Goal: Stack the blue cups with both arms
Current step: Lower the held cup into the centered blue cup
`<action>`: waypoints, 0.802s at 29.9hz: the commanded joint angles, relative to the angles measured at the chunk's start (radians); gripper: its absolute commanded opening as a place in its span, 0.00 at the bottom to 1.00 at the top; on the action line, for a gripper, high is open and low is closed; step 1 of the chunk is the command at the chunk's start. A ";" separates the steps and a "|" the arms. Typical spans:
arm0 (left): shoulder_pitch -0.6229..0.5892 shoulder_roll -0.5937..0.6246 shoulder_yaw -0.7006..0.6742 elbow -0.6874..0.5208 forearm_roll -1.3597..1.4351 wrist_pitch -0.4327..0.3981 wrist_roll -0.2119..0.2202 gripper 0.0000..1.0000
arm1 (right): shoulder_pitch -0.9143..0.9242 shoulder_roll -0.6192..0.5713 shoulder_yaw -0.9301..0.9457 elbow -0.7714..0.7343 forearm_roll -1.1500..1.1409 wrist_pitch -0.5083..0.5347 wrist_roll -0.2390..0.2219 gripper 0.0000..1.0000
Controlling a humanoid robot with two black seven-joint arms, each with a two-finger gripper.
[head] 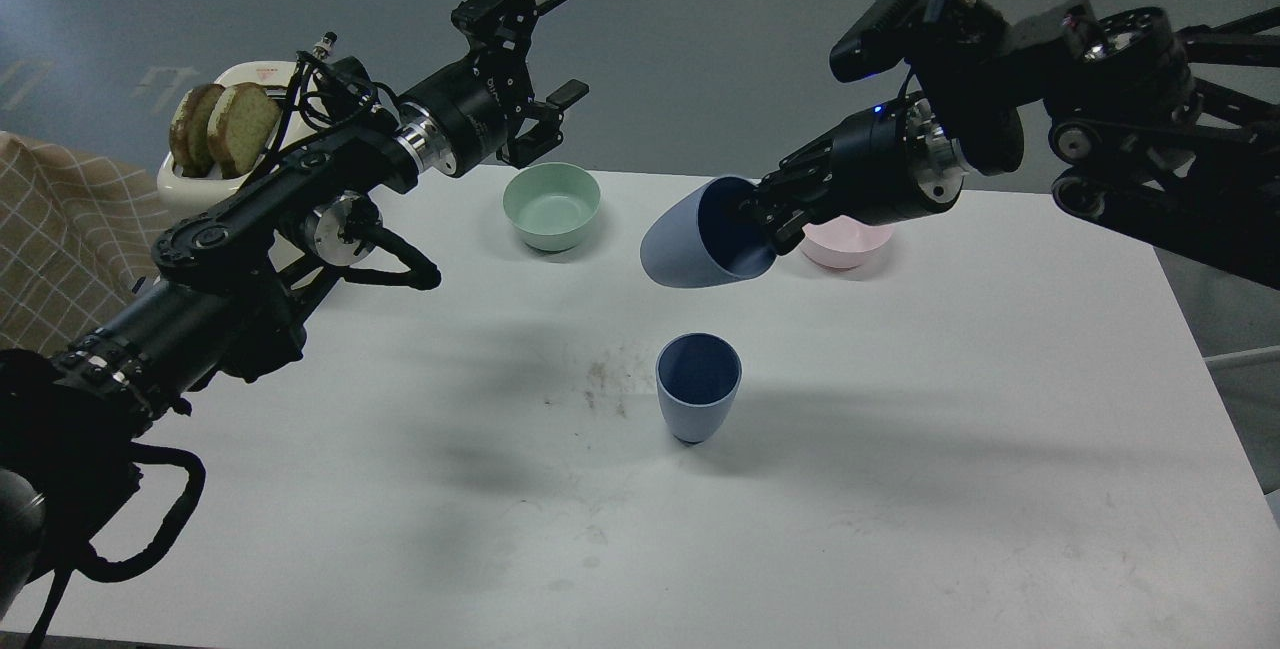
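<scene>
above the surface [900,449], a tilted blue cup [690,244] is gripped at its rim by the right tool [775,219], above and just behind the upright blue cup [698,387]; the left tool [545,59] is held wide, empty.

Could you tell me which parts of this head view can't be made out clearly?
- Pink bowl: partly hidden behind the right claw.
- Right claw fingers: dark, at the rim of the tilted blue cup; exact grip unclear.
- White toaster holding bread slices: partly blocked by the left arm.
- Standing blue cup: inside too dark to see its bottom.
</scene>
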 commanded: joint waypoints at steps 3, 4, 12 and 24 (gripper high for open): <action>0.000 0.009 -0.001 0.000 0.000 0.000 0.000 0.98 | 0.044 0.039 -0.086 0.037 -0.002 0.000 0.000 0.00; 0.000 0.009 -0.001 0.000 0.000 0.000 0.000 0.98 | 0.044 0.039 -0.086 0.037 -0.002 0.000 0.000 0.00; 0.002 0.012 0.000 0.000 0.000 -0.002 0.000 0.98 | 0.050 0.047 -0.121 0.068 -0.016 0.000 0.000 0.00; 0.003 0.015 -0.017 -0.002 0.000 -0.002 0.000 0.98 | 0.044 0.062 -0.152 0.071 -0.030 0.000 0.000 0.00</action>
